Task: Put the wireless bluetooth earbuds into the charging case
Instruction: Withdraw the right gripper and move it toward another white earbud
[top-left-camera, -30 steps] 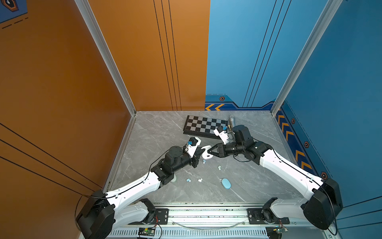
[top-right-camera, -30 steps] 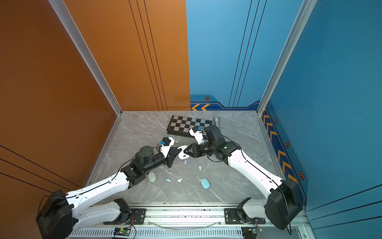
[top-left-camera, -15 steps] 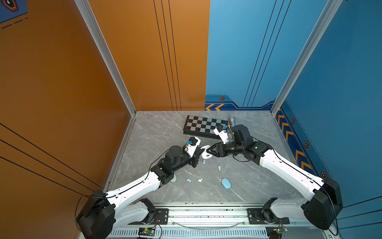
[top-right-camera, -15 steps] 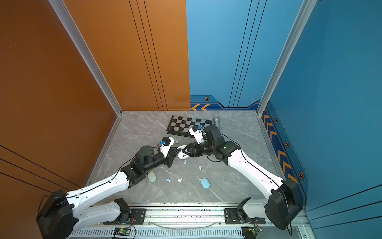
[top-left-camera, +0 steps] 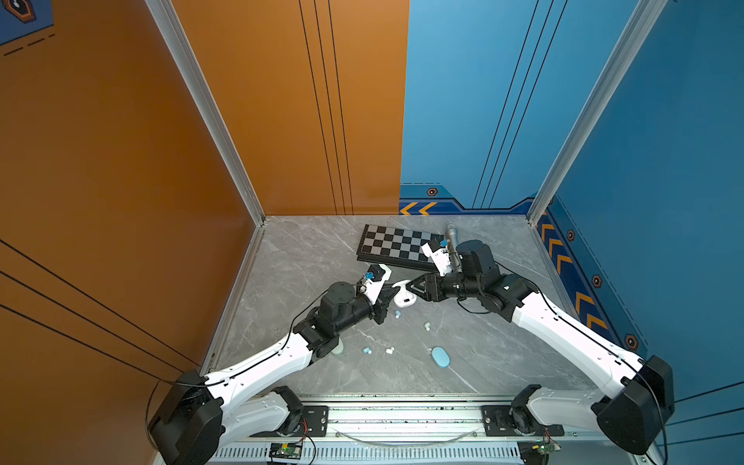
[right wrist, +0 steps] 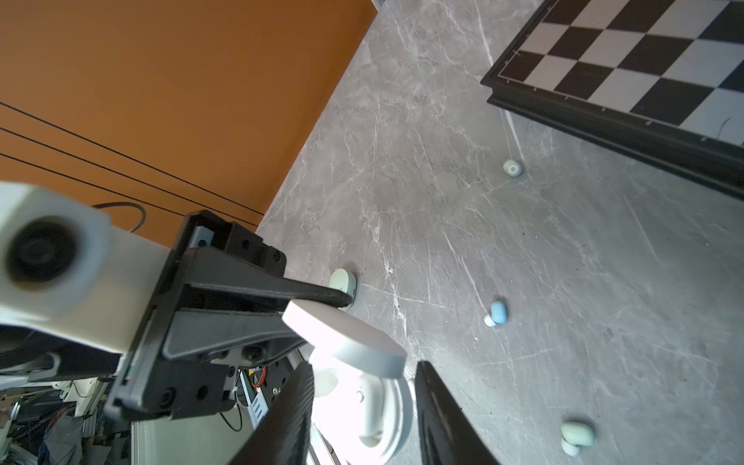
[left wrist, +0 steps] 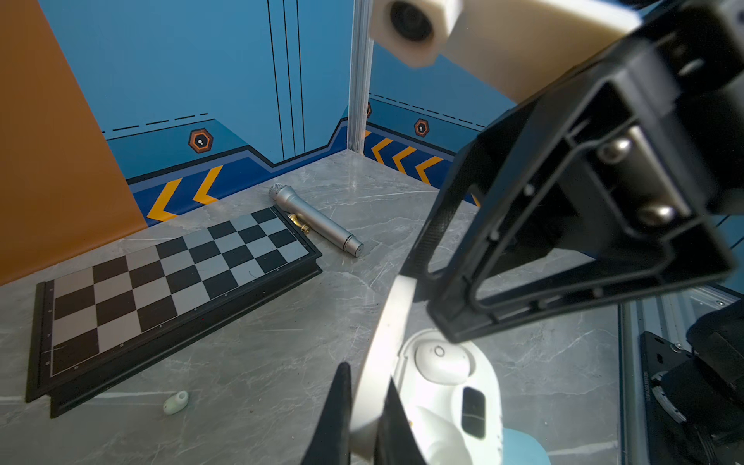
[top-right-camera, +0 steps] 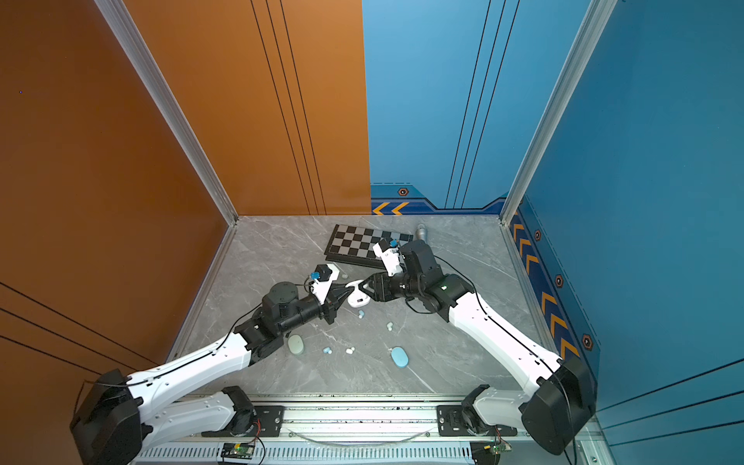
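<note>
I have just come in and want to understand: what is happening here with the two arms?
The left end effector is shut on the lid of an open white charging case. The right end effector stands part open just beside the case's base, where one white earbud sits in its slot. Several loose earbuds lie on the grey table, and a light blue case lies closed nearby.
</note>
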{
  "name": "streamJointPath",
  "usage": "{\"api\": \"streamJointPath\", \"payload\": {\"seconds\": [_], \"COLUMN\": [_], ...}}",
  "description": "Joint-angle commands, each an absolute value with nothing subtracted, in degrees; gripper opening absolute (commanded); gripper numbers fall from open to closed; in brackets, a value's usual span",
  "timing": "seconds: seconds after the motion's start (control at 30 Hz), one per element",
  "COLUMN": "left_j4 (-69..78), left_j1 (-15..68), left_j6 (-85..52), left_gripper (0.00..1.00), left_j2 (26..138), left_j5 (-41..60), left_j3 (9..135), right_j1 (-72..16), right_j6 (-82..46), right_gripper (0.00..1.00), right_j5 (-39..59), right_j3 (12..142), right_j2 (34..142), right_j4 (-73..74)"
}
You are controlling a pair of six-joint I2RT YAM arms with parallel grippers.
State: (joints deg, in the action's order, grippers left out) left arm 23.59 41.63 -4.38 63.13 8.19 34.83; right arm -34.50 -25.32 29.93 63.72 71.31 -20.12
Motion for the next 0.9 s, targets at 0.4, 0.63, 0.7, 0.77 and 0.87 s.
{"api": "streamJointPath", "payload": {"seconds": [0.4, 0.63, 0.7, 0.77, 0.87], "left_j4": [5.45, 0.49, -0.51, -1.91, -4.83], "left_j1": [35.5, 34.93, 34.94, 34.74, 34.8], "left_j6": [-5.27, -7.84, -8.24, -8.4, -8.26], "left_gripper": [0.0, 0.0, 0.0, 0.0, 0.0], "left_j2": [37.86, 26.99, 24.58, 22.53, 20.74], "left_j5": [-7.19, -8.7, -8.73, -8.15, -7.47], "left_j3": [26.73, 22.43, 21.81, 21.47, 21.69], "right_j1": [-39.45, -45.54, -46.8, -48.11, -50.2], "right_j6": [-67.33, -28.85, -11.31, 3.05, 17.23], "right_gripper": [0.31, 0.37, 0.38, 0.38, 0.39], "right_j5": [10.45, 19.45, 18.42, 16.49, 14.28], "right_j3": [63.89, 77.03, 81.8, 82.47, 77.66], "right_j2": [71.29, 85.52, 89.04, 90.99, 91.14], "right_j4": [-39.64, -47.16, -53.92, -56.53, -52.26]}}
